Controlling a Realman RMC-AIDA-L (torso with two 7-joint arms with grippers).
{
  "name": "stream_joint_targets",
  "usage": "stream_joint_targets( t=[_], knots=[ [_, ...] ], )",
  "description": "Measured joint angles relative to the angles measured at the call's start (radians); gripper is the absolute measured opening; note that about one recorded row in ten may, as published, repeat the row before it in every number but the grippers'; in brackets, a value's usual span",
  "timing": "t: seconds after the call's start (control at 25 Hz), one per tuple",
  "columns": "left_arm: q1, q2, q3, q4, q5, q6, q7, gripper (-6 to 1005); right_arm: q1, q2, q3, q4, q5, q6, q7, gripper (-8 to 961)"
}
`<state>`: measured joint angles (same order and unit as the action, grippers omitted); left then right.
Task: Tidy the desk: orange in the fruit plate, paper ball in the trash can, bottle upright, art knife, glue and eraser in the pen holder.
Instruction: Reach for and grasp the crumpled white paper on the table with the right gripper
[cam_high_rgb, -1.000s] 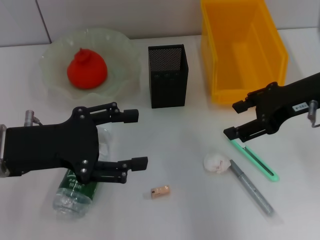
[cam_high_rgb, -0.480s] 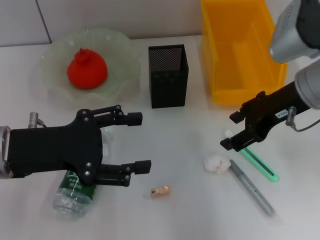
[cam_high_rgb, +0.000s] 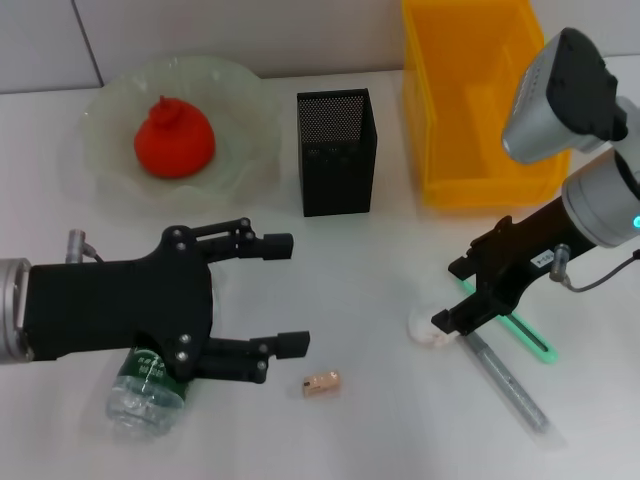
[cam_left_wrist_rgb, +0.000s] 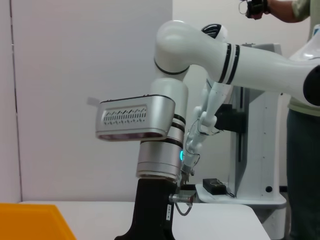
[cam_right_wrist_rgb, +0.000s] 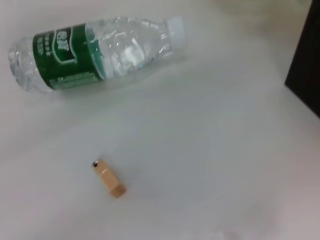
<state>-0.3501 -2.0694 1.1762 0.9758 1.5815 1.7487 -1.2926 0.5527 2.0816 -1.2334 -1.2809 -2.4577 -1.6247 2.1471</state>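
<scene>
Since a second ago my right tool (cam_high_rgb: 455, 296) has dropped down and inward, and it now hangs with fingers spread right over the paper ball (cam_high_rgb: 424, 328), which lies on the white worktop (cam_high_rgb: 380, 260) just short of the yellow trash can (cam_high_rgb: 480, 100). My left tool (cam_high_rgb: 285, 292) has crept forward, fingers wide apart, above the bottle (cam_high_rgb: 150, 385) lying on its side. I judge the right arm far nearer the ball, with the green art knife (cam_high_rgb: 525, 335) and grey pen (cam_high_rgb: 510, 385) close by.
</scene>
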Motion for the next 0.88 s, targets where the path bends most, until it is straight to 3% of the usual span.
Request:
stream_joint_targets(
  t=[0.88],
  knots=[
    [-0.006,0.005,0.014,0.01,-0.001,0.001,0.004,849,0.029,0.001,-0.054,0.102,-0.01,0.079,0.014,738]
  ],
)
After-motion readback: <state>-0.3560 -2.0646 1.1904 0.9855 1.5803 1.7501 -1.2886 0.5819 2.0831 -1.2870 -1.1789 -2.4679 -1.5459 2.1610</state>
